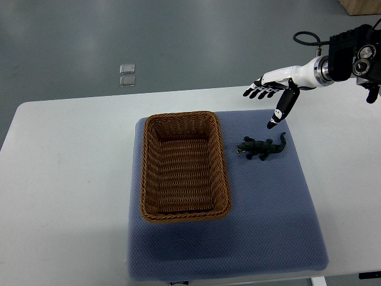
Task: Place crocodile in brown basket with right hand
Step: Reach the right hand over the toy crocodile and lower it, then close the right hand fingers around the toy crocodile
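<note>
Worktop [65, 179]: white, rounded corners, fills the near half of the view. Blue mat [268, 208] sits on it, near edge close to the worktop's near edge.

Basket [184, 215]: brown wicker, rectangular, on the left part of the mat, long side running near to far. Nothing in it.

Crocodile [262, 147]: dark green toy, flat on the mat just right of the basket's far right corner, not touching it. Lies roughly crosswise, tail curling up toward the far right. Not in the basket, not held.

Right robot hand [277, 86]: comes in from the upper right, sits just beyond the crocodile over the mat's far edge. Fingers [259, 92] spread apart and stretched out to the left, holding nothing. Thumb [283, 110] angled down, tip pointing at the crocodile, with a gap between them. Black cable [306, 39] loops behind the wrist.

Left arm: out of view.

Beyond the worktop: grey floor [208, 42], two small clear squares [127, 74] lying on it, and a wooden corner [360, 6] at the top right.
</note>
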Tool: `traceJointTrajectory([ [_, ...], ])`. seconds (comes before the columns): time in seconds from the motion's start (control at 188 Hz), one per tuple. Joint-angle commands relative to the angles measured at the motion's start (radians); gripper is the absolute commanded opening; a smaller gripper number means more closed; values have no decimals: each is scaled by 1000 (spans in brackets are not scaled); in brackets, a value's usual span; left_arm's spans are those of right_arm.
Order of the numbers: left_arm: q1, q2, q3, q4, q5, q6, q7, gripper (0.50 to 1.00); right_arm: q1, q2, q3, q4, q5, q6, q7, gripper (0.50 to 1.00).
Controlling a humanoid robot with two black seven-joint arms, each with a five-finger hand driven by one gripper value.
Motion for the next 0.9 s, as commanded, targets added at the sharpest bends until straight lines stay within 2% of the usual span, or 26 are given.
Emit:
traceJointTrajectory([
  [0.0,1,0,0,0,0,0,0,1000,-5,6,-7,3,-1,-9,0,930],
  [0.379,1,0,2,0,0,0,0,1000,-102,37,-10,1,-139,-101,1,926],
  [0.661,1,0,0,-1,0,0,0,1000,-173,78,-10,-20,-153,-176,1,911],
  [0.72,1,0,0,-1,0,0,0,1000,-183,89,-10,-28,-154,-182,1,897],
  [0.768,0,0,0,-1,0,0,0,1000,-190,91,-10,-29,-154,-188,3,858],
  [0.896,1,0,0,-1,0,0,0,1000,-206,94,-10,-37,-156,-195,3,832],
])
